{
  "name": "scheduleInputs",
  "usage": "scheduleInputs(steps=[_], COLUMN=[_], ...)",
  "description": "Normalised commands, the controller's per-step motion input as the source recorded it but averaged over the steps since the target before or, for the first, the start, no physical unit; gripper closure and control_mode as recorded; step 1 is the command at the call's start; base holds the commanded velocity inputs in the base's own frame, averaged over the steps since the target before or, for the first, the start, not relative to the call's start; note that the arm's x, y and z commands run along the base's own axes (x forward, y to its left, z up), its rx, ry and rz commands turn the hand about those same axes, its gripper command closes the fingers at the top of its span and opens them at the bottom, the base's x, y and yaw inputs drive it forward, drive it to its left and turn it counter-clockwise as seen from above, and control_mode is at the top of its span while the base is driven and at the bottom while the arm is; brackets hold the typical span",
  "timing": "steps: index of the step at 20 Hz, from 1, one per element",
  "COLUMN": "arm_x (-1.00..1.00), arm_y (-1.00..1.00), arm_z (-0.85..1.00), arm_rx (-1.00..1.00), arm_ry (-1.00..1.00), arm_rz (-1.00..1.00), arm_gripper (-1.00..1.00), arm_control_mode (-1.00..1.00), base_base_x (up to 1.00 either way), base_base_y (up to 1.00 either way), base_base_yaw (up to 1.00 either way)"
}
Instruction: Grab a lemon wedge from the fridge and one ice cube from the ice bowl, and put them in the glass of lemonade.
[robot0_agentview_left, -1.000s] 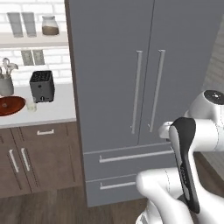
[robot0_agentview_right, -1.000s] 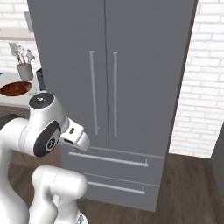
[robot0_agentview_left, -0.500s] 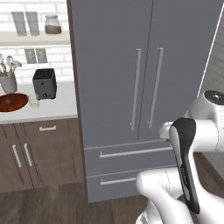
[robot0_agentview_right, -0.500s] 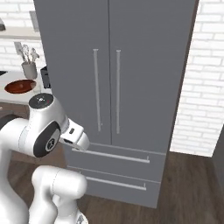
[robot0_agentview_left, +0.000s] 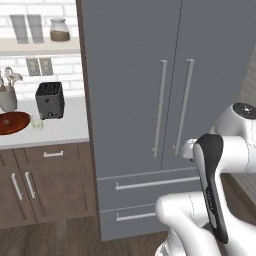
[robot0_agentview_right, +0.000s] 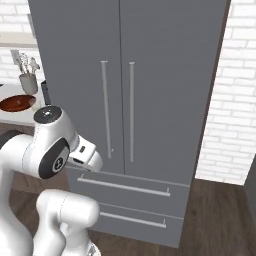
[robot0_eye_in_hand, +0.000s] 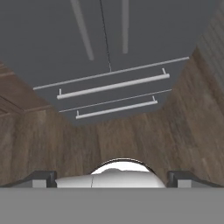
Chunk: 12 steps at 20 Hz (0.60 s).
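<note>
Before the fridge (robot0_agentview_left: 165, 100): doors shut, whole view slid since earlier, base moved | gripper (robot0_eye_in_hand: 111, 177) fingers spread, empty | ice bowl (robot0_agentview_left: 12, 122) at counter's left, floor open below drawers

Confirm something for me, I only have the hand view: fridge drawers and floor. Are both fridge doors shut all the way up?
Observer: Yes. In the left base view the fridge has both doors closed to the top, with the handles side by side at the seam.
Operator: Where's the ice bowl?
Observer: The ice bowl sits on the counter to the left of the fridge, near the picture's left edge.
Operator: And the lemonade?
Observer: The glass of lemonade stands on the same counter, just right of the bowl and in front of the black toaster.
</note>
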Motion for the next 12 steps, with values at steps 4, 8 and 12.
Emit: scheduleInputs(steps=[4, 8, 12], arm_x=[-0.12, -0.32, -0.22], arm_y=[-0.03, -0.01, 0.00], arm_z=[0.00, 0.06, 0.56], arm_rx=[0.00, 0.00, 0.04], arm_ry=[-0.02, -0.18, -0.33], arm_rz=[0.00, 0.00, 0.00], arm_gripper=[-1.00, -1.00, -1.00], arm_control_mode=[-1.00, -1.00, -1.00], base_base_x=[0.00, 0.00, 0.00], base_base_y=[0.00, 0.00, 0.00], base_base_yaw=[0.00, 0.00, 0.00])
